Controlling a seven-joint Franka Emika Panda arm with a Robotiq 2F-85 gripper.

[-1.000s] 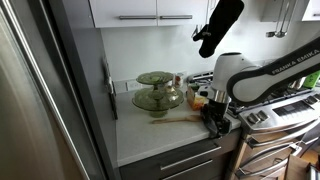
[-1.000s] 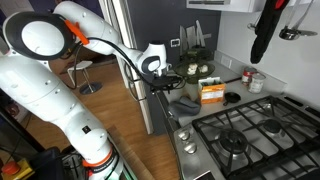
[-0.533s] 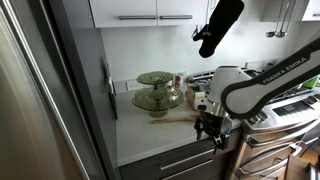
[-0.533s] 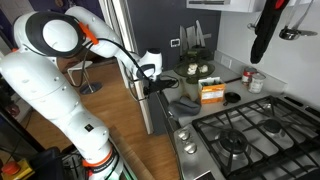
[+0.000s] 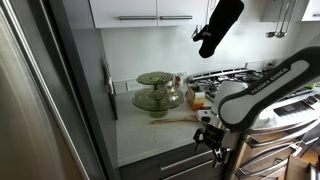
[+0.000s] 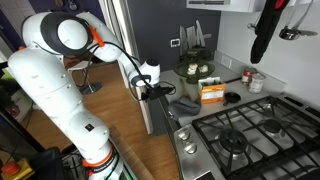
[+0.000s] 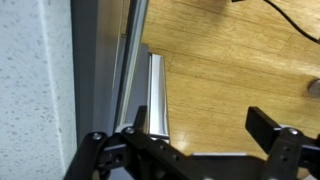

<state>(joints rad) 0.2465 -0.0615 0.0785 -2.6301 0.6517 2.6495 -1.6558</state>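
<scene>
The drawer handle point(image 7: 158, 95), a slim brushed-silver bar, runs 12 to 6 in the wrist view, just under the counter edge. The gripper point(image 7: 190, 145) hangs at its 6 o'clock, jaws spread wide and holding nothing. Speckled countertop point(image 7: 35, 80) lies at the handle's 9 o'clock, wooden floor point(image 7: 240, 60) at 3.

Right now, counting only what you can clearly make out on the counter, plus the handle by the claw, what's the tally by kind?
Tiered glass stand: 1
Orange box: 1
Wooden utensil: 1
Small can: 2
Metal handle by the open claw: 1
Grey oven mitt: 1
Small black skillet: 1
Total: 8
</scene>
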